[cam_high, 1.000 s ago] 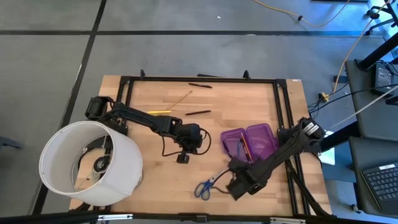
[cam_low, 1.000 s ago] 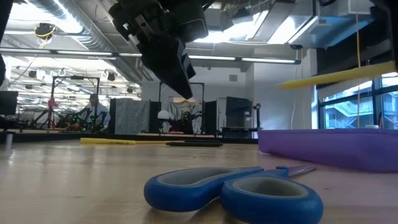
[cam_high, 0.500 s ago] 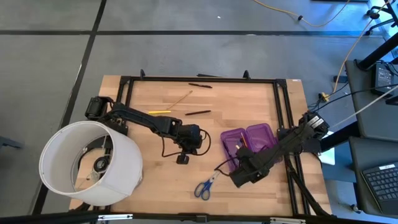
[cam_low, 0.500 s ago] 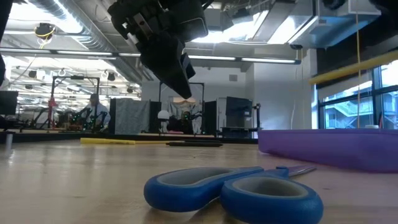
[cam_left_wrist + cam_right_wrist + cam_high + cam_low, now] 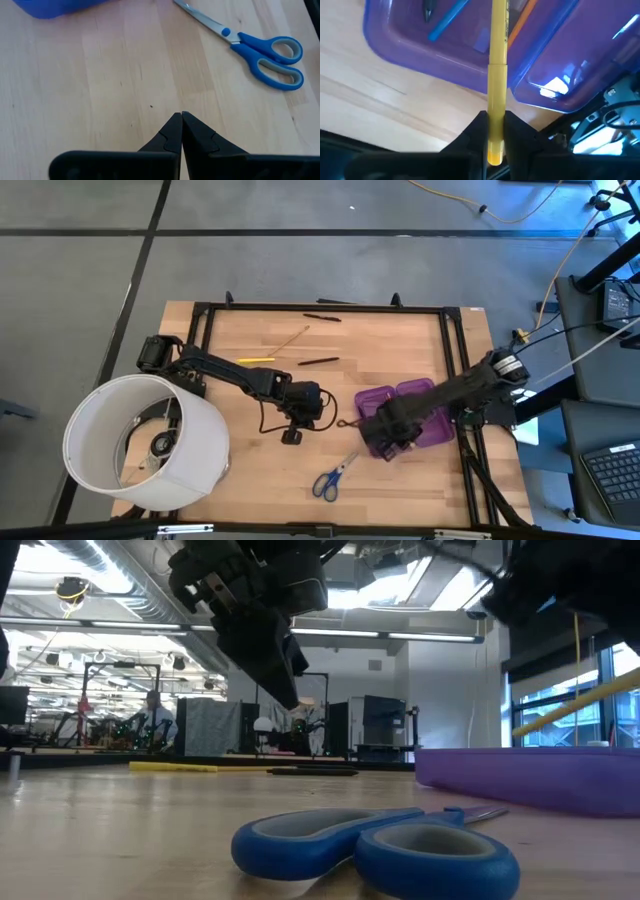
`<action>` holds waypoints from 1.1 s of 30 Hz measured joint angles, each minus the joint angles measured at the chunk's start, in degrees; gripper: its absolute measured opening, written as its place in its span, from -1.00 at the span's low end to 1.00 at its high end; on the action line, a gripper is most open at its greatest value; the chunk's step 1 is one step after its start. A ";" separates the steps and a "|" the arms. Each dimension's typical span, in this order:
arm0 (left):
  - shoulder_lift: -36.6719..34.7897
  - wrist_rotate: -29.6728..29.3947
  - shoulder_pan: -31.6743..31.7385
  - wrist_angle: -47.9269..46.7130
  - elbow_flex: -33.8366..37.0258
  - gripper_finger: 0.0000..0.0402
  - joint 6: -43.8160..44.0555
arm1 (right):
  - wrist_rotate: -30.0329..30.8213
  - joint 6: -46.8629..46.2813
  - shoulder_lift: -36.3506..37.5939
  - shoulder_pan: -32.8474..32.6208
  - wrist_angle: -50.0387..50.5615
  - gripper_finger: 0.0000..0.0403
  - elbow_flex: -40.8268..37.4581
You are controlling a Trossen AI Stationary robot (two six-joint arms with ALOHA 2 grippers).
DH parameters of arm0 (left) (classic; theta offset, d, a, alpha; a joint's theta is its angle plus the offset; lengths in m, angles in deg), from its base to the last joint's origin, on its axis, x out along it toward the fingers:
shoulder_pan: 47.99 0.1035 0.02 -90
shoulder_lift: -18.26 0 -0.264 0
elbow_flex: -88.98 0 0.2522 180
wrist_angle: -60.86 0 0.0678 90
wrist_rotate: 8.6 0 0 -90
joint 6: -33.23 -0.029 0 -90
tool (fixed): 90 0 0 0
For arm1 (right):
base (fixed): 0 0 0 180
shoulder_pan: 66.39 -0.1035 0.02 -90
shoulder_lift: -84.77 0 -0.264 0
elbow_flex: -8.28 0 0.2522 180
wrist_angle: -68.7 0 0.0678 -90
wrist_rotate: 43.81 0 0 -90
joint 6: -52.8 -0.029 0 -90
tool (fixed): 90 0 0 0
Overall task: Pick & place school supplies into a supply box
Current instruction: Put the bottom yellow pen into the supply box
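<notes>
One camera hangs high above and looks straight down on the whole wooden table [image 5: 250,480], with the left arm on the picture's left side and the right arm on its right. Another camera sits low at table height and looks flat across the wood into the big room behind, with the blue scissors [image 5: 375,845] very close in front of it. A camera on each wrist looks past that arm's own hand from close up: the left one sees the same scissors [image 5: 260,45] that the high camera sees [image 5: 333,476], and the right one looks down into the purple box [image 5: 445,55] that the high [image 5: 430,395] and low [image 5: 530,780] cameras also see.
</notes>
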 joint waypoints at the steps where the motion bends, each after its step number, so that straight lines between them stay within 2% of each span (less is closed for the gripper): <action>1: 0.00 0.00 0.00 -0.04 0.00 -0.98 0.00 | -0.68 0.20 -0.02 0.89 0.11 -0.76 -0.59; 9: 0.00 -0.02 0.00 -0.04 0.00 -0.99 0.00 | -6.09 3.96 -0.44 5.51 -4.55 -0.75 -8.76; 13: 0.00 -0.02 0.00 -0.02 0.00 -0.98 -0.10 | -6.24 4.24 -0.44 6.44 -7.37 -0.75 -11.44; 19: 0.00 -0.11 0.13 -0.02 0.00 -0.98 -1.49 | -2.87 4.31 -0.42 8.06 -8.69 -0.75 -12.05; 27: 0.00 -0.13 0.13 -0.02 0.00 -0.97 -1.49 | -0.53 4.79 -0.90 10.60 -16.91 -0.75 -12.02; 33: 0.00 -0.11 0.13 -0.03 0.00 -0.99 -1.49 | 1.86 5.93 -2.01 11.04 -17.42 -0.75 -12.02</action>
